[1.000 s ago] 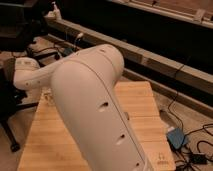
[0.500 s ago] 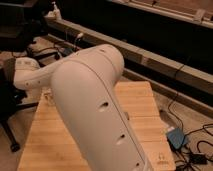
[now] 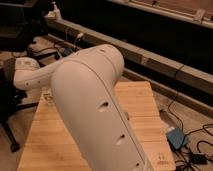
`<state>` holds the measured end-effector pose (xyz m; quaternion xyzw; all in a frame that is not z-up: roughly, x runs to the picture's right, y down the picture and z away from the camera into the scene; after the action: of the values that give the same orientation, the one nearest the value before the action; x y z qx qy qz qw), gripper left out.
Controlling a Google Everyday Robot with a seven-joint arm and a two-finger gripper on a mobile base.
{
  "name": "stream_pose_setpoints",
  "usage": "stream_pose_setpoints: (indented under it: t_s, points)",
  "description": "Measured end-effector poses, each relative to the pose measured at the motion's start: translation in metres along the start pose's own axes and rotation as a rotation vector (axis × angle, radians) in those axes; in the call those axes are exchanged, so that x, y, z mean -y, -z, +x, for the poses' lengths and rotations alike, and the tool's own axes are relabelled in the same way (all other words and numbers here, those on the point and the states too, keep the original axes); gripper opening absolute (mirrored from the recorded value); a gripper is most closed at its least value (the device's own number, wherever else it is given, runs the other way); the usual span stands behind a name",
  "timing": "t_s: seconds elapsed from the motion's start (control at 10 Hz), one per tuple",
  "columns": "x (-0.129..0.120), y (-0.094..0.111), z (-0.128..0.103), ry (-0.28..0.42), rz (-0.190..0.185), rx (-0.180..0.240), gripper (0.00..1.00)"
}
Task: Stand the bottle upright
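The pincer is not seen anywhere in the camera view; it is presumably hidden behind the robot's own arm [image 3: 95,100] or beyond the left joint [image 3: 25,72], so whether it is wide, narrow or holding anything cannot be told. About a quarter of the view is filled by the big white arm segment, which runs from the lower right up to the middle and then bends off to the left over the table's far left corner. The wooden table [image 3: 145,107] is seen only in part: a bare strip at the right of the arm and a bare patch at the lower left. The bottle is not seen on either part; it is judged to lie behind the arm or outside the view, and its pose, lying or standing, cannot be told. A small pale shape is noted at the table's left edge just under the arm, too unclear to name. A blue box [image 3: 176,138] with cables is seen on the floor to the right of the table. Progress: nothing of the task can be confirmed as done. No grasp is shown and no upright bottle is shown. As judged from this, reaching, grasping, turning up and setting down are all left to be done or at least to be verified.
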<state>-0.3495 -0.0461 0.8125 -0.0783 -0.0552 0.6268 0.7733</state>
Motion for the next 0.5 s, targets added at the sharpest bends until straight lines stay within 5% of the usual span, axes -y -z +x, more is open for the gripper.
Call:
stream_pose_setpoints:
  t_s: [0.5]
  points:
    - [0.0,-0.0007,0.0006,0.0,0.0,-0.001,0.8]
